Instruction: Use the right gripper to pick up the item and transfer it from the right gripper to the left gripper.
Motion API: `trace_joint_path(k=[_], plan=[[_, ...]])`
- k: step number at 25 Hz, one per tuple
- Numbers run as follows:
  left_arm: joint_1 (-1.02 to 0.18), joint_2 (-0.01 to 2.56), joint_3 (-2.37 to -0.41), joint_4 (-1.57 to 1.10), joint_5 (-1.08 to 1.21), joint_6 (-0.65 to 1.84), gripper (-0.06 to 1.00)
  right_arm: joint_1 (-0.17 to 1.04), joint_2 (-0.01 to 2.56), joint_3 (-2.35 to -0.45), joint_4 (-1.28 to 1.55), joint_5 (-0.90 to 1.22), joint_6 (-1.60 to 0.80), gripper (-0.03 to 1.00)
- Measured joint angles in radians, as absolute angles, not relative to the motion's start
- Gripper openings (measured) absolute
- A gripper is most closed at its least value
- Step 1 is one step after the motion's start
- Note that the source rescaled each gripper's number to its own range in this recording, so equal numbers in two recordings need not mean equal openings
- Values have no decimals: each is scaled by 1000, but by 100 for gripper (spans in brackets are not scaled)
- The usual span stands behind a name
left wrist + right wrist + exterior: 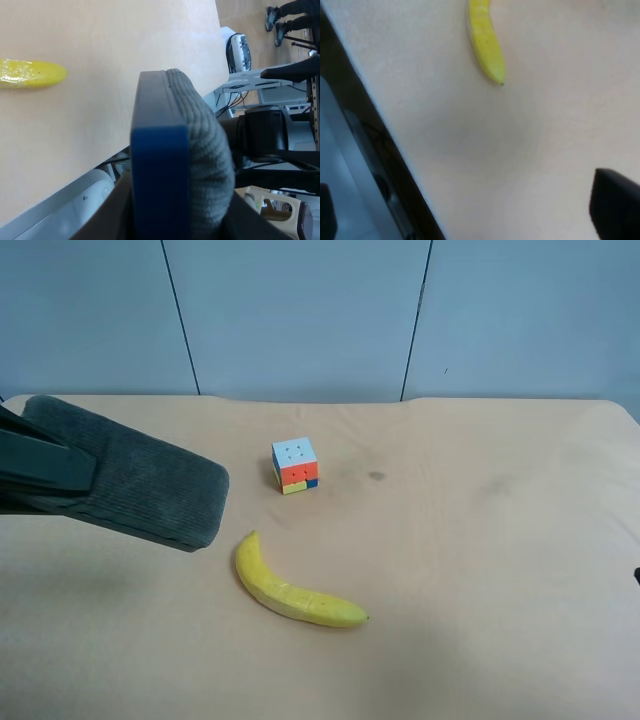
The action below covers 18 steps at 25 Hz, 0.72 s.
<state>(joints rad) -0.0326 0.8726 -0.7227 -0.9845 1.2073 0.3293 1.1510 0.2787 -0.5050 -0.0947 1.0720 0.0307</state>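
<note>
Clearly, the black flat-fingered left gripper [70, 475] is pinching the dark grey, fuzzy ribbed rectangular block [150, 490] above the tan table's [480, 540] left part; the right gripper [470, 210] is hanging spread, empty. Clamped at one end only, the block is risking slipping onto the yellow banana [295, 590] nearby.

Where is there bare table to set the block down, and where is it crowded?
Bare: the table right of the puzzle cube and banana in the exterior high view, and the strip below the banana. Crowded: centre-left, around cube, banana and the held block.
</note>
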Motion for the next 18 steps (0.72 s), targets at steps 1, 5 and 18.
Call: trace_joint_path(k=[1,5,18], plan=[[-33,873,-723,-985,1207,329,1,1151,279,-505,-95,1072,31,99],[-33,873,-723,-985,1207,329,1,1151,278,-505,-95,1072,31,99],[-33,873,-723,-985,1207,329,1,757,55,-503,-94,1070,31,99]])
